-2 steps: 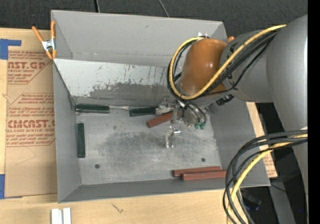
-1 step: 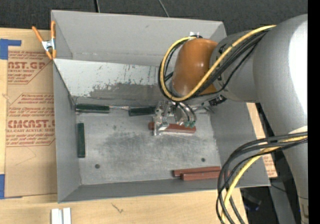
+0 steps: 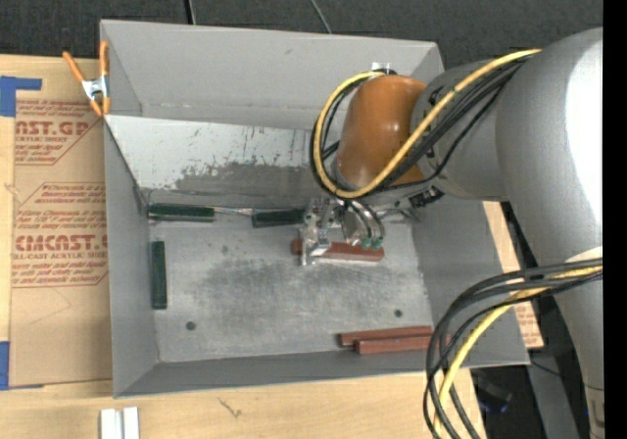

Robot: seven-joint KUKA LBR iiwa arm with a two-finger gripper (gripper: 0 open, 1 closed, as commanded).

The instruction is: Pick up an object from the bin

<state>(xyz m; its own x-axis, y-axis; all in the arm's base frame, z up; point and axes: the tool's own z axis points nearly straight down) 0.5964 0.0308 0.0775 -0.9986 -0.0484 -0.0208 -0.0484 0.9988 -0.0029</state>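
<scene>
Now the gripper (image 3: 333,236) is seen low over a reddish-brown bar (image 3: 345,252), middle right of the bin (image 3: 245,315), presumably placed for a grasp; whether it is clamped cannot be told.

Arm (image 3: 549,123) from right, orange-covered wrist (image 3: 377,128), gripper (image 3: 328,231) down

A short, flat reddish-brown bar (image 3: 351,252) lies on the floor of the grey metal bin (image 3: 245,305), a little right of the middle, with its length running left to right. Its left end sits beneath the tool (image 3: 318,243), and a small green patch shows at its right end.
</scene>
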